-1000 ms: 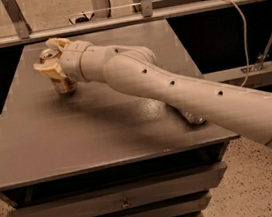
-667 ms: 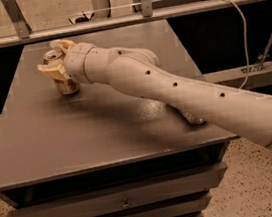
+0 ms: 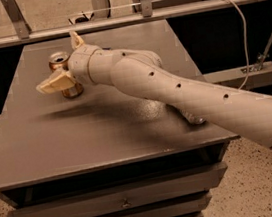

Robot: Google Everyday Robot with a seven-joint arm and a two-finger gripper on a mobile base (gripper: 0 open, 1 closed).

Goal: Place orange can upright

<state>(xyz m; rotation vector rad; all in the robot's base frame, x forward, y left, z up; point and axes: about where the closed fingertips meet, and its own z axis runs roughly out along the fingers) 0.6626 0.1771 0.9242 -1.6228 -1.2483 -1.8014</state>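
The orange can point(image 3: 61, 64) stands upright on the grey table point(image 3: 40, 144), at its far left part. Its silver top faces up and its lower body shows under my near finger. My gripper point(image 3: 56, 61) is at the can with its fingers spread wide. One pale finger point(image 3: 54, 83) crosses in front of the can and the other finger point(image 3: 75, 39) points up behind it. The fingers do not press on the can. My arm reaches in from the right across the table.
A silvery object point(image 3: 194, 118) lies on the table under my forearm, mostly hidden. The table top sits on a cabinet of drawers point(image 3: 123, 200). A metal rail point(image 3: 113, 21) runs behind the table, and a cable point(image 3: 242, 40) hangs at the right.
My gripper was shut on the orange can's top. Now its fingers have spread apart and the can stands on the table by itself.
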